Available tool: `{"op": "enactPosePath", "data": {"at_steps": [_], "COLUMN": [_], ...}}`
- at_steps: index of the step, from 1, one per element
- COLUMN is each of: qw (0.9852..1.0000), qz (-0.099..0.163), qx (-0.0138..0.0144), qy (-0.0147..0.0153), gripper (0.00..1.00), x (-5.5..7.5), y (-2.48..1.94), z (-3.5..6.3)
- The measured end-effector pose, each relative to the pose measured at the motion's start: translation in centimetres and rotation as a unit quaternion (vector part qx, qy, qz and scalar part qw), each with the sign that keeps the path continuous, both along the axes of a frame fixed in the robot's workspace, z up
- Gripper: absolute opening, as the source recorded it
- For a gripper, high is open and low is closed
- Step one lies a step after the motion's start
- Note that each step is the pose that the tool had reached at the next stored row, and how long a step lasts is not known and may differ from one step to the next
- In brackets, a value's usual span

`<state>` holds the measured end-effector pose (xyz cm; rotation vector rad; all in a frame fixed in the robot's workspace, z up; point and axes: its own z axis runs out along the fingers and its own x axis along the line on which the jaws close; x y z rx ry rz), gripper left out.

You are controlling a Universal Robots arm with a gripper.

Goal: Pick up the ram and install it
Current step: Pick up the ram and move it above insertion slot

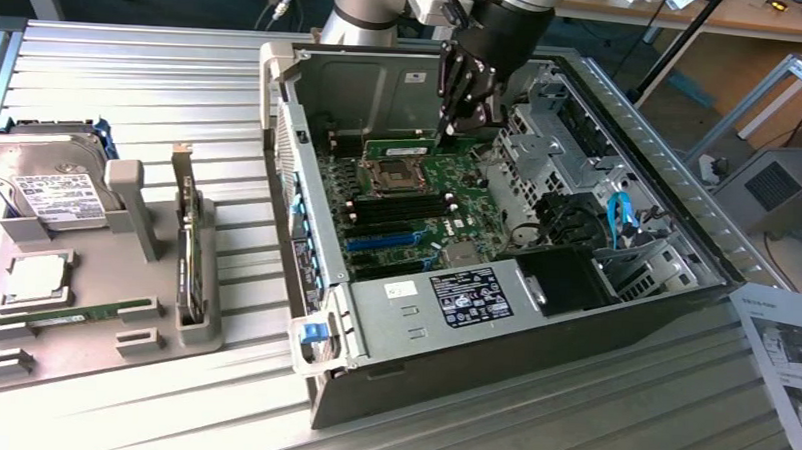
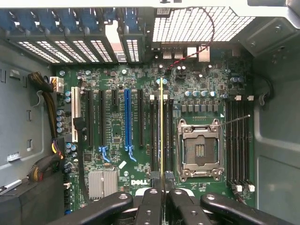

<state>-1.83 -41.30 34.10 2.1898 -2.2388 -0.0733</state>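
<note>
The ram (image 2: 161, 126) is a thin green stick seen edge-on in the wrist view, running up from between my fingers. It lines up with the black memory slots (image 2: 153, 136) beside the empty processor socket (image 2: 200, 149). My gripper (image 2: 161, 183) is shut on its near end. In the exterior view the gripper (image 1: 465, 122) hangs inside the open computer case (image 1: 411, 325), with the ram (image 1: 401, 147) just behind the socket (image 1: 390, 172). I cannot tell whether the stick is seated in a slot.
A grey tray (image 1: 90, 339) on the exterior view's left carries a hard drive (image 1: 49, 188), a dark expansion card (image 1: 187, 248), a square silver chip (image 1: 35, 275) and another green stick (image 1: 71, 315). Cables and drive bays (image 1: 575, 221) crowd the case's right side. A paper sheet (image 1: 787, 349) lies at the right.
</note>
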Motion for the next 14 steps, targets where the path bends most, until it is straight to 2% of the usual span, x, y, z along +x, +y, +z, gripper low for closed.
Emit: {"op": "enactPosePath", "data": {"at_steps": [14], "qw": [1.0], "qz": [0.0], "qx": [0.0], "qy": [0.0], "gripper": [0.12], "x": [0.0], "y": [0.0], "z": [-0.57]}}
